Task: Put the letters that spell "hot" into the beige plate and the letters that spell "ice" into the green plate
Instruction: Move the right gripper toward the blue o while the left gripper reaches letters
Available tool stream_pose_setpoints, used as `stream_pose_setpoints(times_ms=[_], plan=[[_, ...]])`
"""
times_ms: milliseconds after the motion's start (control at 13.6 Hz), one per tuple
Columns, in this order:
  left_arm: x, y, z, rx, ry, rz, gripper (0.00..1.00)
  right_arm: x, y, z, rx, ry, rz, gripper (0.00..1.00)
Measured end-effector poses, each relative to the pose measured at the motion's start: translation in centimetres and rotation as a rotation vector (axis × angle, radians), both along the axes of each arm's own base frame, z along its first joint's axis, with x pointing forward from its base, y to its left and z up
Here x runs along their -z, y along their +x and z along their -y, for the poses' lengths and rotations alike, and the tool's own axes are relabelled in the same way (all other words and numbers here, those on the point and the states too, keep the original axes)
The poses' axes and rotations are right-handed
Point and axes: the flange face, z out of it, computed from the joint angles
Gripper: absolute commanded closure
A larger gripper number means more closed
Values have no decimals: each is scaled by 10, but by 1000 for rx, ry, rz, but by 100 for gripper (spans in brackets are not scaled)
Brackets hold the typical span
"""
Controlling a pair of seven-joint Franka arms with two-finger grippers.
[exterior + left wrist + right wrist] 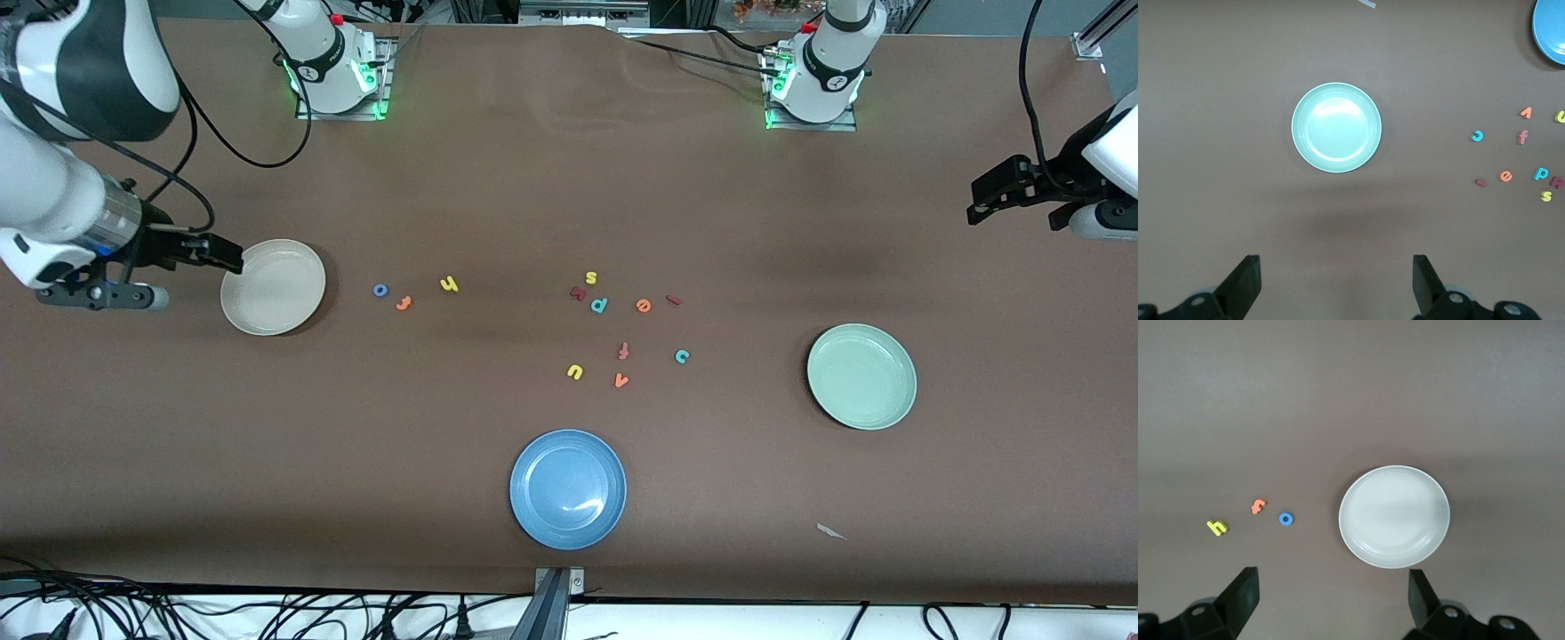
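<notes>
The beige plate [273,286] [1394,516] lies empty toward the right arm's end of the table. Beside it lie the blue o [380,290] [1286,518], orange t [404,303] [1258,506] and yellow h [449,284] [1217,527]. The green plate [861,375] [1337,127] lies empty toward the left arm's end. Orange e [644,305] [1505,176], dark red i [674,300] [1481,183] and teal c [682,356] [1477,136] lie mid-table. My right gripper [222,253] [1333,587] hangs open over the beige plate's rim. My left gripper [978,203] [1336,267] hangs open over bare table, well apart from the green plate.
A blue plate [568,488] lies near the front edge. Other letters lie among the middle group: yellow s [590,276], dark red x [578,292], teal p [599,305], salmon f-like letter [623,350], yellow u [574,372], orange v [621,380]. A paper scrap [830,532] lies nearer the front camera than the green plate.
</notes>
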Motion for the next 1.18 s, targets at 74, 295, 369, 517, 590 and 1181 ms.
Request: stream_pose_setpoints(times_ms=[74,295,369,517,590,1181], plan=[[0,0,0,0,0,0,0,10,2,-7,5,-2,-3,1],[0,0,0,0,0,0,0,42,6,-38,21,-11,-26,1],[0,0,0,0,0,0,0,52,8,-48,16,-12,-26,1],[0,0,0,0,0,0,0,70,10,-62,2,-14,-39,1],[0,0,0,0,0,0,0,79,10,-67,-5,-15,-47,1],[59,34,19,11,-78,4,0,202,-49,-120,-115,-22,-86,5]])
